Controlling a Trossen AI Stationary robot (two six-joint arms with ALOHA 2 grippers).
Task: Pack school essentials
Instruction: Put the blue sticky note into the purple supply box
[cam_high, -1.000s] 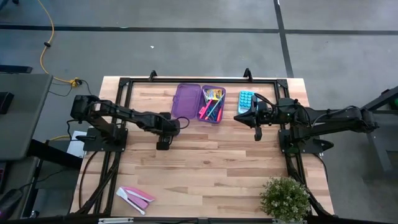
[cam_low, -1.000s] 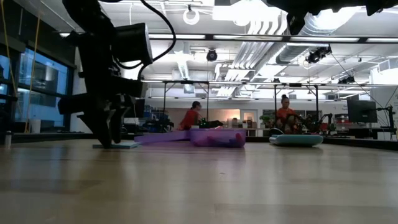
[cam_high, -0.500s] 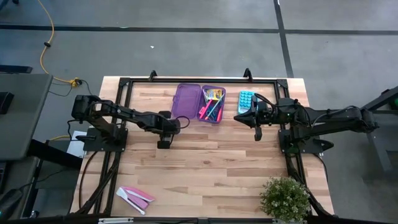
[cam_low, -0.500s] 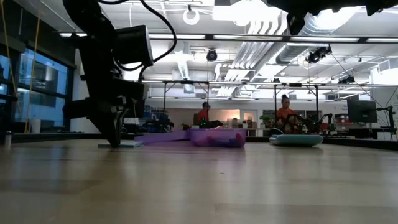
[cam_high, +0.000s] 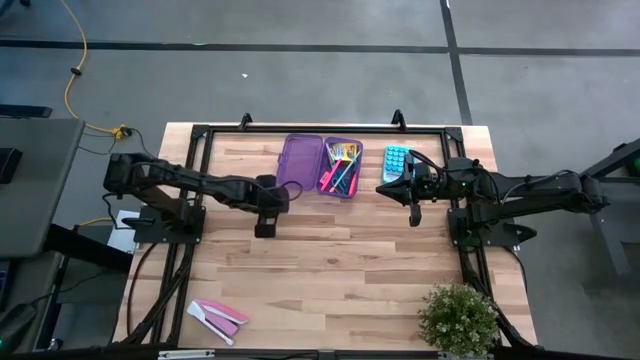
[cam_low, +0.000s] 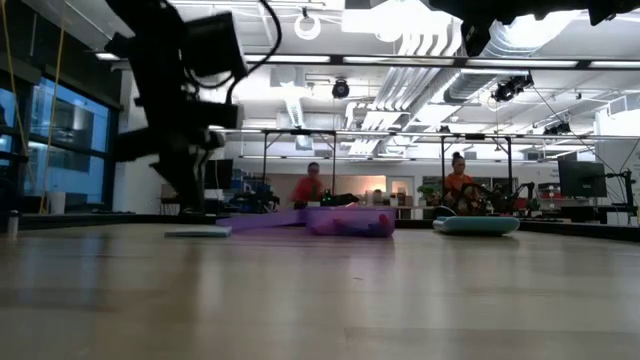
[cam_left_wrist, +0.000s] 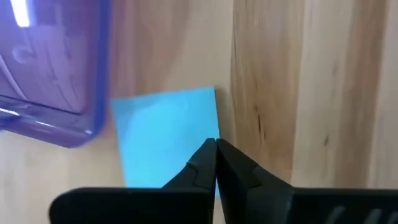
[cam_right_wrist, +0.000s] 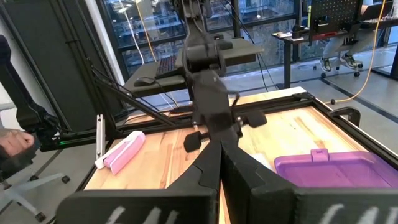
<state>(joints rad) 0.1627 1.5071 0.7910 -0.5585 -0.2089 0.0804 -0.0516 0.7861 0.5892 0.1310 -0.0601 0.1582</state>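
A light-blue square notepad (cam_left_wrist: 168, 134) lies flat on the wood next to the open purple case's lid (cam_left_wrist: 50, 62). In the low view it shows as a thin slab (cam_low: 198, 232). My left gripper (cam_left_wrist: 216, 143) is shut, with nothing between its fingers, and hangs a little above the notepad's edge (cam_low: 192, 210). In the high view that gripper (cam_high: 265, 228) hides the notepad. The case's tray (cam_high: 340, 167) holds pink markers, pencils and a yellow box. My right gripper (cam_high: 413, 218) is shut and waits near the case's right side.
A light-blue calculator (cam_high: 396, 163) lies right of the case, under the right arm. Flat pink-and-white pieces (cam_high: 218, 316) rest near the front left corner. A potted plant (cam_high: 458, 320) stands at the front right. A black frame (cam_high: 300, 128) runs along the table's far edge.
My left gripper has shut over the notepad and then gone up. The notepad has stayed flat on the table.
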